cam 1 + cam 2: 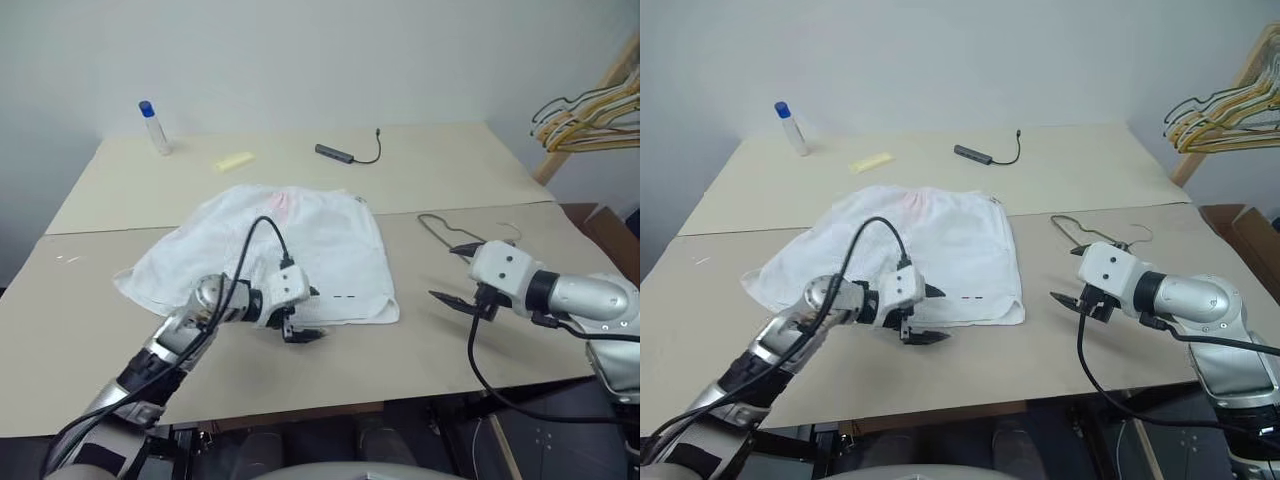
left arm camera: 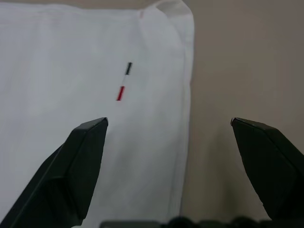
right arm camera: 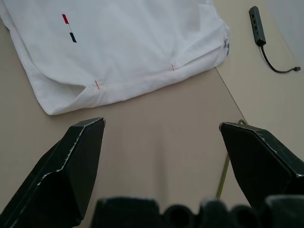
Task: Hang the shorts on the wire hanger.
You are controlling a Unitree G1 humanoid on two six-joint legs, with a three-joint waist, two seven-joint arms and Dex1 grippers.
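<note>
left gripper (image 1: 303, 330): fingers apart, holding nothing; hovers at the near hem of the shorts (image 1: 300, 250), one finger over white cloth and the other over bare table (image 1: 430, 170). Reads as lining up to pinch that hem edge.
shorts: lie spread flat mid-table, waistband on the far side, hems toward the robot. Hem corner runs between the left fingers in the left wrist view; the two small marks (image 2: 124, 80), one dark and one red, sit just beyond the left fingertip.
shorts placement: laid flat probably so an edge can be picked up and fed over the hanger bar. Judgement only.
right gripper (image 1: 1073, 299): fingers wide apart, empty, aimed toward the shorts' side edge; bare table between its fingers. Looks parked, waiting to assist.
wire hanger (image 1: 450, 232): flat on the table just behind the right gripper, well apart from the shorts. In the right wrist view a thin olive wire (image 3: 224, 172) passes just inside the right finger.
hidden: the right arm covers the hanger's near part, so its full triangle can't be traced; hook end hard to make out.
hidden 2: left arm and cable cover part of the shorts' near left leg. Can't tell whether the lower left finger touches cloth.
background: bottle (image 1: 153, 127), yellow strip (image 1: 234, 161), dark cabled adapter (image 1: 335, 153) far beyond both fingers; bunched hangers (image 1: 590, 118) on a rack, cut off at the right edge.
</note>
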